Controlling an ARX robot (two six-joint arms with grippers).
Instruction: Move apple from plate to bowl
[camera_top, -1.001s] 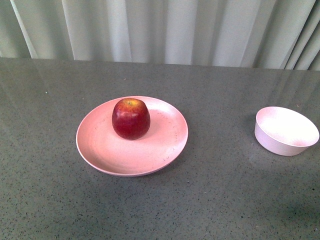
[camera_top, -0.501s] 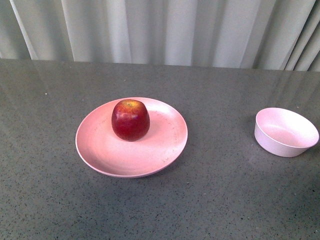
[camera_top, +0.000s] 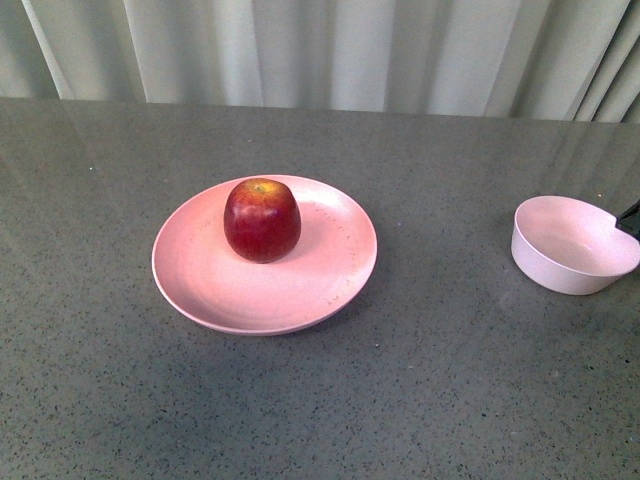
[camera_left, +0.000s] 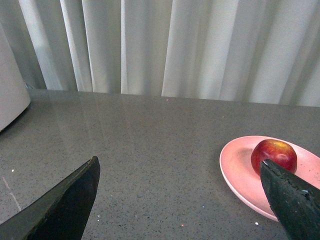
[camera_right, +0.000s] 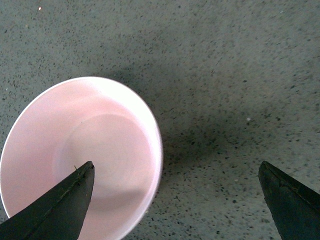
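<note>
The dark red apple (camera_top: 262, 220) sits upright on the far part of the salmon-pink plate (camera_top: 205, 285) in the middle of the table. The small pale bowl (camera_top: 574, 246) stands empty at the right. My left gripper (camera_left: 179, 161) is open and empty, high over the table beside the plate (camera_left: 239, 167), with the apple (camera_left: 274, 153) just behind one finger. My right gripper (camera_right: 176, 165) is open and empty above the bowl (camera_right: 117, 125), one finger over the bowl's inside, the other over the bare table. A dark part of the right arm (camera_top: 631, 212) shows at the bowl's far edge.
The table (camera_top: 430, 380) is grey speckled stone. Pale curtains (camera_top: 330, 50) hang behind its far edge. A white rounded object (camera_left: 10, 90) stands on the table at the edge of the left wrist view.
The front view has shifted a little, so plate, apple and bowl sit higher in the picture. A dark part of the right arm has come into view by the bowl.
</note>
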